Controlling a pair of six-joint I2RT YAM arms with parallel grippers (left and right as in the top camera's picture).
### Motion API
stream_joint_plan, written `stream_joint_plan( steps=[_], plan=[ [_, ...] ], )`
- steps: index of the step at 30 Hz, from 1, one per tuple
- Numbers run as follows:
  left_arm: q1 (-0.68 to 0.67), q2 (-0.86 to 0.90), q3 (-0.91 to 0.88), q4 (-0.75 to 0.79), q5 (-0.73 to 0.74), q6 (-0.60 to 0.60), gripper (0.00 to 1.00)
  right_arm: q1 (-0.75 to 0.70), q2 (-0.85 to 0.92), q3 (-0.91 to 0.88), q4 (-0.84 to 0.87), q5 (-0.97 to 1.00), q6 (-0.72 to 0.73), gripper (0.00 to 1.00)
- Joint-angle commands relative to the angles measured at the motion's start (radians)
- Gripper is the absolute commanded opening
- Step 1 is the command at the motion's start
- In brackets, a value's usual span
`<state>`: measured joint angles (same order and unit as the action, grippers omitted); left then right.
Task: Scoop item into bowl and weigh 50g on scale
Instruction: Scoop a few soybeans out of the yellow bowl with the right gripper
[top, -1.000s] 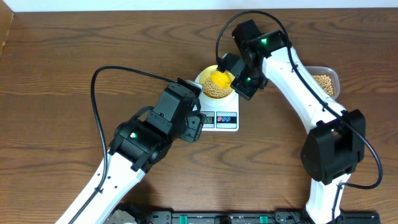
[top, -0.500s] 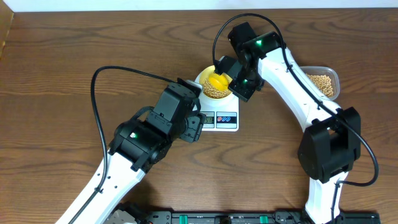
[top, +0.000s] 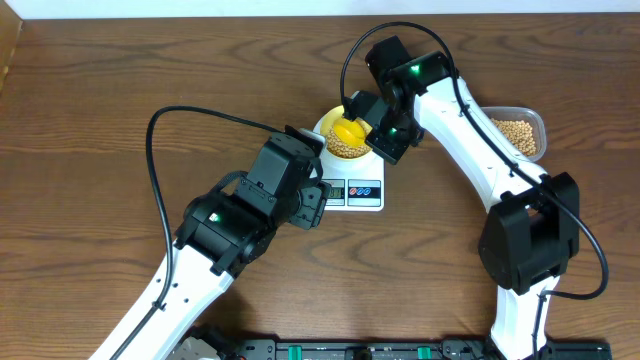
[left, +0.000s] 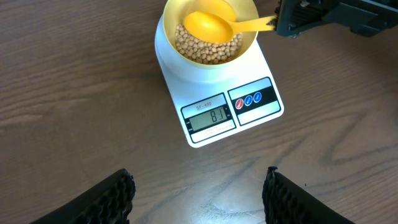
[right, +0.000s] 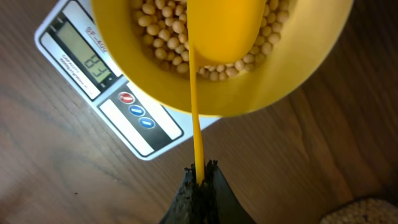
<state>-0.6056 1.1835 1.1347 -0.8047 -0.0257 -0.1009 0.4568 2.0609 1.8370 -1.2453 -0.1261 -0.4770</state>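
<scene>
Two arms work over the brown wooden tabletop (top: 90, 100).

Right claw (right: 201, 169): fingers pressed together on the end of the thin handle of the yellow long-handled plastic scoop (right: 222, 25), no gap visible between them. The handle runs straight out from the claw to the scoop head. The head rests inside the small round pale-yellow bowl (left: 247, 18), on top of the heap.

Many small round tan-beige beans (left: 208, 51) fill the lower part of the bowl. They lie under and around the scoop head, well forward of the right claw's tips, which are outside the bowl rim.

The bowl sits on the round platform of the flat white kitchen scale (left: 231, 107), whose display and buttons face the left arm. The display shows two digits; I cannot read them with certainty.

Left claw (left: 199, 193): jaws wide apart, holding nothing, hanging over bare tabletop just in front of the scale's display edge. Bowl and beans lie beyond it, at the far side of the scale, not touching it.

More beans sit in the clear rounded-rectangular plastic tub (top: 522, 133) at the right of the tabletop, beside the right arm and well apart from both claws.
</scene>
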Motion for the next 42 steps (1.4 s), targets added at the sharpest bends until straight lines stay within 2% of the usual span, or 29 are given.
stream_joint_plan(
  steps=[1, 36, 42],
  plan=[
    [0.004, -0.008, 0.026, -0.002, -0.009, -0.005, 0.69, 0.010, 0.008, -0.002, -0.003, -0.046, 0.026, 0.01],
    [0.004, -0.008, 0.026, -0.002, -0.009, -0.005, 0.69, -0.002, 0.008, -0.002, -0.014, -0.100, 0.155, 0.01],
    [0.004, -0.008, 0.026, -0.002, -0.009, -0.005, 0.69, -0.035, 0.008, -0.002, -0.003, -0.174, 0.171, 0.01]
  ],
)
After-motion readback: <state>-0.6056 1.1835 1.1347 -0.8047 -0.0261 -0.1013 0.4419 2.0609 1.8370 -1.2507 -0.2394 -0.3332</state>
